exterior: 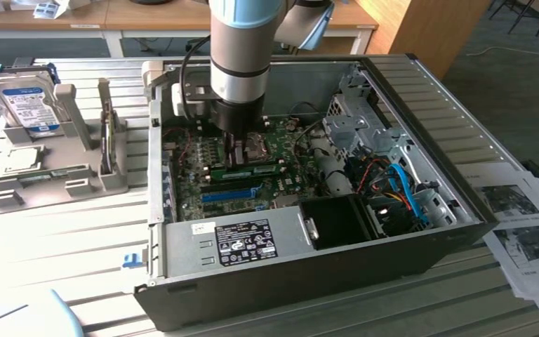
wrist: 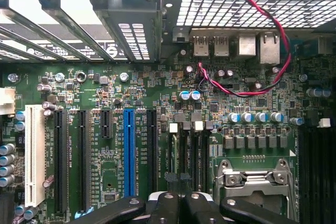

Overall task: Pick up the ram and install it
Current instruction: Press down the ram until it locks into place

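Now, your claw, exterior view: the claw (exterior: 241, 149) hangs straight down inside the open computer case (exterior: 420, 91), low over the motherboard (exterior: 194, 196), with its jaws clenched.
Ram, exterior view: you can see the ram (exterior: 250, 169) as a thin green strip directly under the claw tip, between the claw and the blue slot (exterior: 229, 194).
Long axis, exterior view: the strip runs from the exterior view's left to its right, roughly parallel to the blue slot and square across the arm's downward line.
Contact, exterior view: you cannot tell whether the clenched jaws pinch the strip's upper edge or only bear down on it. They look touching or very nearly so.
Bearing, exterior view: judge the ram as straight below the claw, not off to either side.
Elsewhere, exterior view: the hard drive (exterior: 26, 102) stands in its holder on the desk (exterior: 82, 232), well apart from the case at the exterior view's left.
Claw, wrist view: the black fingers (wrist: 165, 208) of the claw (wrist: 184, 205) sit drawn together.
Slots, wrist view: the dark memory slots (wrist: 191, 150) run lengthwise straight toward the claw, beside the processor socket (wrist: 257, 182), and the fingers cover their near ends.
Blue slot, wrist view: the same blue slot (wrist: 129, 150) lies parallel to those slots and apart from them.
Ram, wrist view: you can pick out only the strip's far part here, beyond the fingertips along the memory slots, because the fingers cover the rest.
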Tool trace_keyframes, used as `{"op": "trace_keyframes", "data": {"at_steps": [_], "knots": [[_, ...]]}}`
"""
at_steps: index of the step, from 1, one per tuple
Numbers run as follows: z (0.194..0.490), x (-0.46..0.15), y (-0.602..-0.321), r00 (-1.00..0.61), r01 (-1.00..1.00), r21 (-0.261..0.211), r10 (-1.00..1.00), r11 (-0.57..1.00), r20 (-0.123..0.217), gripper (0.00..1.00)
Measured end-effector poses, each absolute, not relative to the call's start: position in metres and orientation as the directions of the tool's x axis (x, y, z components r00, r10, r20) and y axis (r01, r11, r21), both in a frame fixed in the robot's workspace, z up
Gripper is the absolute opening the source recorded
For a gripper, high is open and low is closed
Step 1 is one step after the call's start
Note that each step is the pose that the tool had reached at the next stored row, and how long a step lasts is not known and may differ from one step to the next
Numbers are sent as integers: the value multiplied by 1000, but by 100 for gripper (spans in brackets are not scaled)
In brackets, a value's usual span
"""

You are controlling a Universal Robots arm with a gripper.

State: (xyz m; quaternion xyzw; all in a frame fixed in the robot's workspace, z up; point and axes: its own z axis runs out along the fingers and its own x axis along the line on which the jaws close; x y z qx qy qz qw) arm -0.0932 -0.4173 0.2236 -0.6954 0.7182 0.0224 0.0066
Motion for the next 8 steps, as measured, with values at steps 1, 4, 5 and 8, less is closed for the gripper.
{"op": "trace_keyframes", "data": {"at_steps": [1,4,5,8], "knots": [[223,-93,-417,-33,-999,23,-999,32,-41,9],[223,-93,-417,-33,-999,23,-999,32,-41,9],[223,-93,-417,-33,-999,23,-999,32,-41,9],[223,-93,-417,-33,-999,23,-999,32,-41,9]]}}
